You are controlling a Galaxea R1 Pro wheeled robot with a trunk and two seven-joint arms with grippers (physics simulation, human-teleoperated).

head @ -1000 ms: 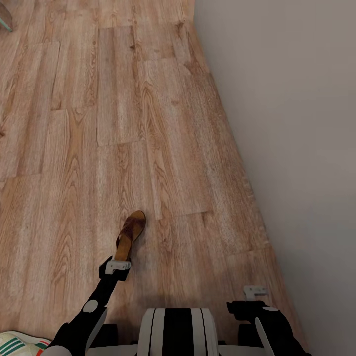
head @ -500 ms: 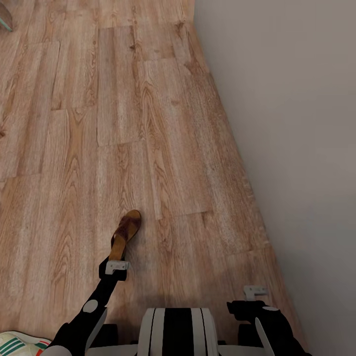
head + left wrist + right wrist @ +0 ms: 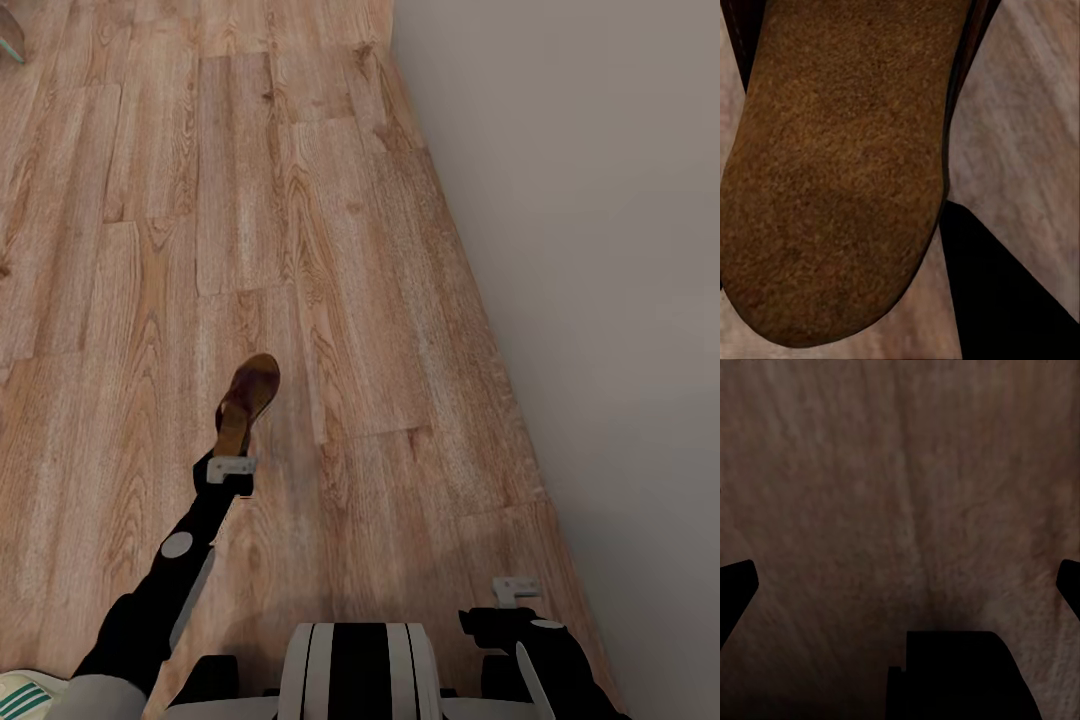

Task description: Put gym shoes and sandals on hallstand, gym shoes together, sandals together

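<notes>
Left of centre in the head view, the left claw [image 3: 231,468] is clamped on the heel end of 1 brown sandal [image 3: 244,401], which points up the frame over the corridor floor [image 3: 330,300]; no writing or brand can be read on it. Compared with 0.5 s ago, claw and sandal sit higher in the frame with the arm stretched further out. At lower right the right claw [image 3: 516,590] hangs near the grey wall [image 3: 580,250], its fingers spread wide, and a gym shoe [image 3: 25,690] peeks in at the lower left corner.
</notes>
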